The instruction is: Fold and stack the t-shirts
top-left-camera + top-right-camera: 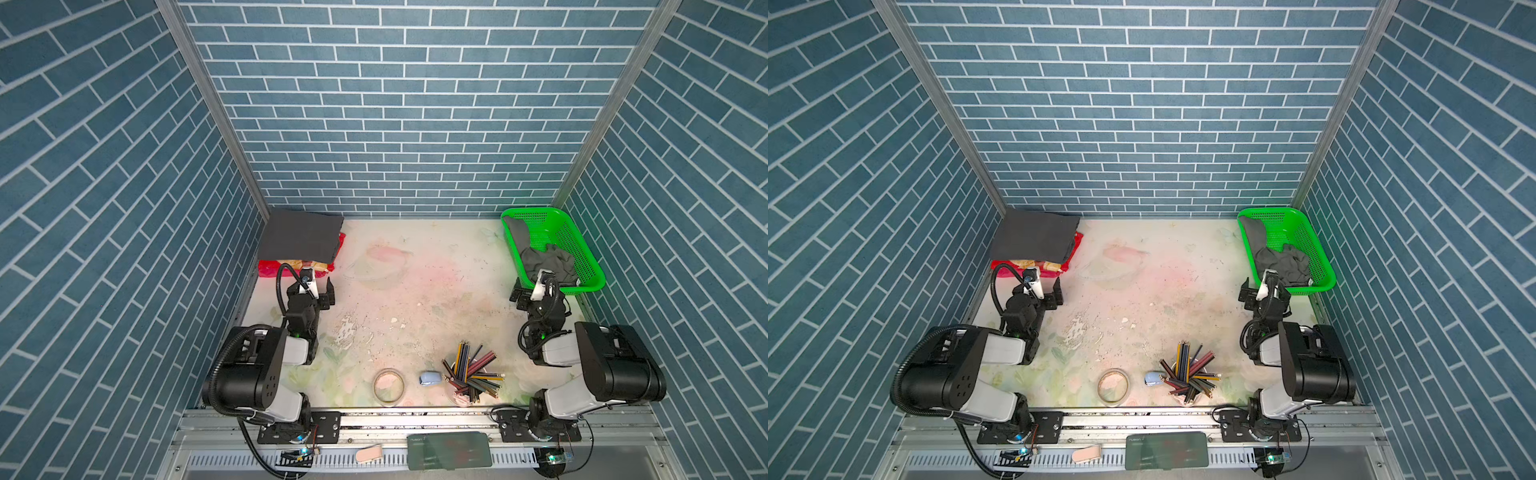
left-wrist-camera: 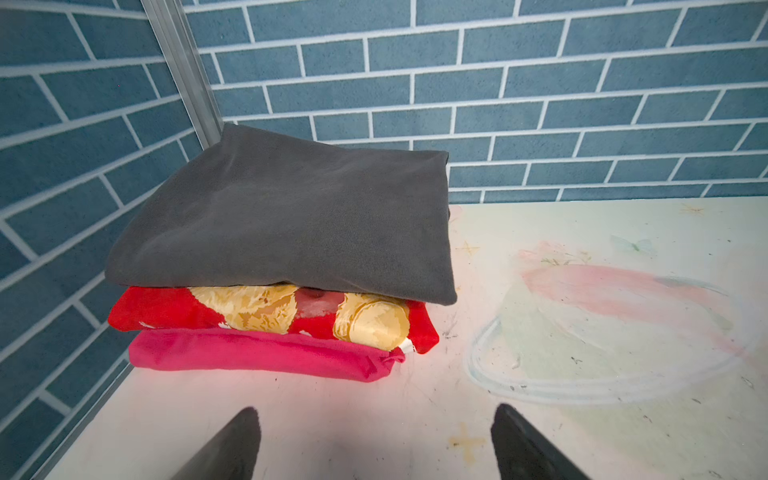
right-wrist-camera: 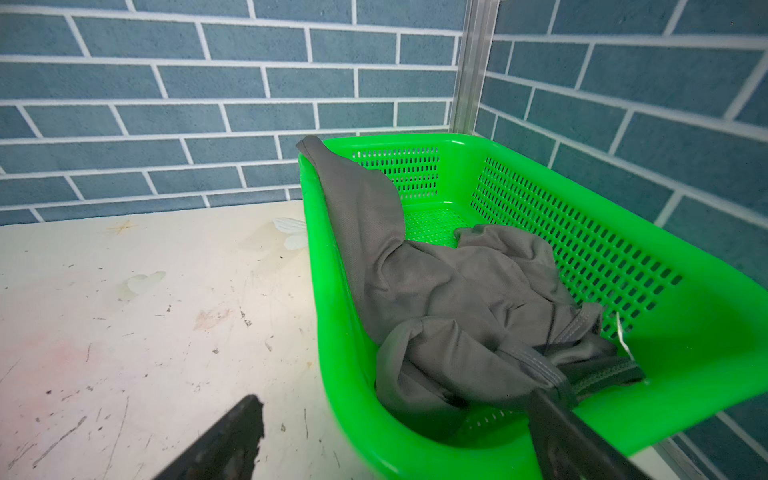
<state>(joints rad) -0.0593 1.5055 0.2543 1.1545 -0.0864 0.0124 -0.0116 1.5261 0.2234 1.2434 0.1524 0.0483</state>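
Jaws stand wide and empty on the left gripper [image 2: 374,419] and right gripper [image 3: 395,409]. The right one hovers just in front of the basket's near edge, with neither plastic nor the grey t-shirt [image 3: 449,291] between its fingers.

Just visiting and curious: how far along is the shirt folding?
Done: a folded charcoal shirt tops the pile. In hand: nothing; the left gripper and right gripper are both open and empty. Left: the crumpled grey shirt in the green basket needs folding and stacking.
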